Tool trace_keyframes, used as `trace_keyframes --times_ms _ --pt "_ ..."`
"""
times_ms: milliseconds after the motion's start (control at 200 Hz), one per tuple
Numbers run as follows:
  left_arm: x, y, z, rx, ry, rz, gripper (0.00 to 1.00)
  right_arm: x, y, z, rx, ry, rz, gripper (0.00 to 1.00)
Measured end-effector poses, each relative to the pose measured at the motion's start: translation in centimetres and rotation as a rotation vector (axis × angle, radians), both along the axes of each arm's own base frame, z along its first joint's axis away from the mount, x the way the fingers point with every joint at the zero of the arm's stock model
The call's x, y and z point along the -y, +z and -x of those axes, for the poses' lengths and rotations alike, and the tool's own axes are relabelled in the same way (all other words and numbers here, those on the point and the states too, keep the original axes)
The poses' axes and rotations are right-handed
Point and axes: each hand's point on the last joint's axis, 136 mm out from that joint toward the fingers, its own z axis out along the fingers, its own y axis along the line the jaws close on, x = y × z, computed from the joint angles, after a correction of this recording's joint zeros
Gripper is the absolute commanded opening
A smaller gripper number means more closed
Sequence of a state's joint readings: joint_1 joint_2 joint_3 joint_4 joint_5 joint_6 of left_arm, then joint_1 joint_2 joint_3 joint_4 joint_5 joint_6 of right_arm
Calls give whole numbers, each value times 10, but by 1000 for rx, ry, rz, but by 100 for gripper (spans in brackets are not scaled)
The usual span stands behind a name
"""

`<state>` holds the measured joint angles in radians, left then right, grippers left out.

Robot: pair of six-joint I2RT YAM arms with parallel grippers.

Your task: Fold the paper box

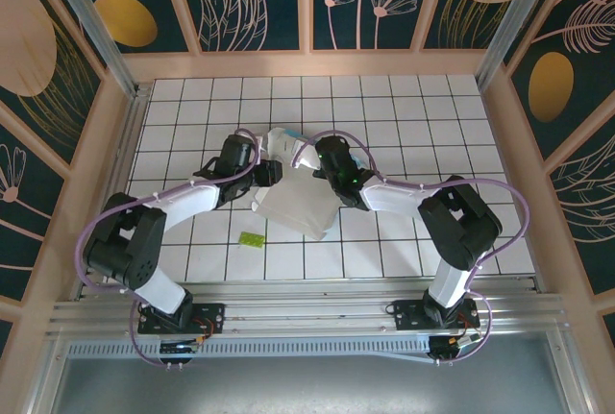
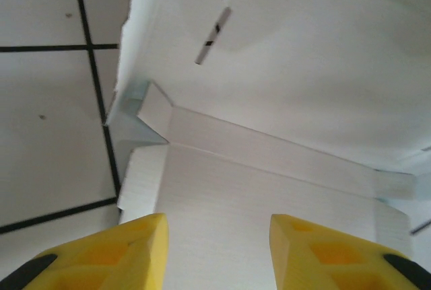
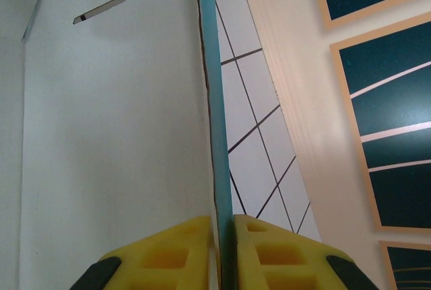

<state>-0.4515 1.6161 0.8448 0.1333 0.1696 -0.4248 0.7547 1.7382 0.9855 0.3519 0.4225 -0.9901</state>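
The paper box [image 1: 293, 207] lies white side up in the middle of the tiled table, between the two arms, with a turquoise edge showing at its far end. My right gripper [image 3: 223, 236] is shut on a raised turquoise-backed wall [image 3: 214, 101] of the paper box, one yellow finger on each face. In the left wrist view my left gripper [image 2: 219, 236] is open above the white inside [image 2: 269, 189] of the box, its yellow fingers apart with nothing between them. A small folded corner flap [image 2: 151, 112] stands at the box's left edge. From above, the left gripper [image 1: 261, 176] sits at the box's left far corner.
A tiny lime-green piece [image 1: 252, 238] lies on the tiles in front of the box, near the left arm. Wooden walls [image 1: 538, 145] with dark patterned panels ring the table. A metal rail [image 1: 307, 299] runs along the near edge.
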Motion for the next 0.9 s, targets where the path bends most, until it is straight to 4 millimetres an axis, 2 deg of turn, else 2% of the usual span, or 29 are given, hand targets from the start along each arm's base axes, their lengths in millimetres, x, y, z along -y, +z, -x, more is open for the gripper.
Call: trace_keyframes --times_ms 155,265,385,531,901 --pt "2 -33 -14 -36 2 -54 45 0 0 0 1 -1 0 16" --pt "5 -47 -27 -58 13 -80 44 0 0 0 1 -3 2 16" --pt "9 -45 -47 -36 35 -92 45 0 0 0 1 -3 2 16" --pt "12 -41 -59 -16 48 -95 46 -1 0 2 2 -2 5 16" --pt "9 -47 -66 -9 72 -116 45 -2 -1 4 1 -6 15 16"
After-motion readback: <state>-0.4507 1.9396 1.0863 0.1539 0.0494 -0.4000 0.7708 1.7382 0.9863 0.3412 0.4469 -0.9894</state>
